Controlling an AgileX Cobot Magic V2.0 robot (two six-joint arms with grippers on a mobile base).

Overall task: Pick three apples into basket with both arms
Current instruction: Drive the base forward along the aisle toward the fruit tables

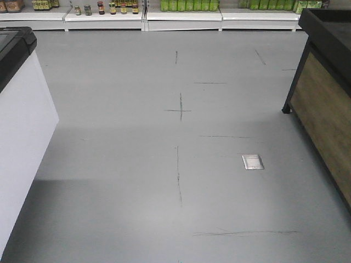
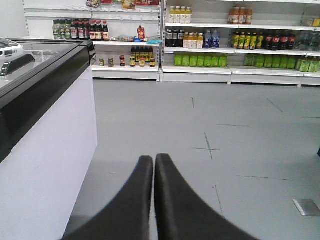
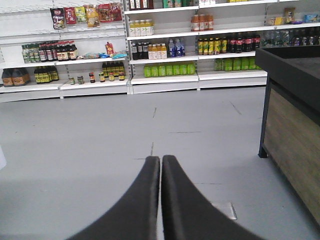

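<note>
Left gripper (image 2: 153, 159) is seen with its fingers pressed together on nothing, above grey floor (image 2: 225, 125); a white chest freezer (image 2: 45, 150) is placed at 9 o'clock, stocked shelves (image 2: 200, 60) at 12. Right gripper (image 3: 160, 159) is likewise closed and empty; a wood-panelled counter (image 3: 292, 130) is placed at 3 o'clock. The position of apples and basket cannot be told.

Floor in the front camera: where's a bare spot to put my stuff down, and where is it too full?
The grey floor is bare across the wide middle, between the white cabinet on the left and the wood-sided counter on the right, back to the shelves. Only a small metal plate sits in it. The shelves are packed with bottles and jars.
</note>
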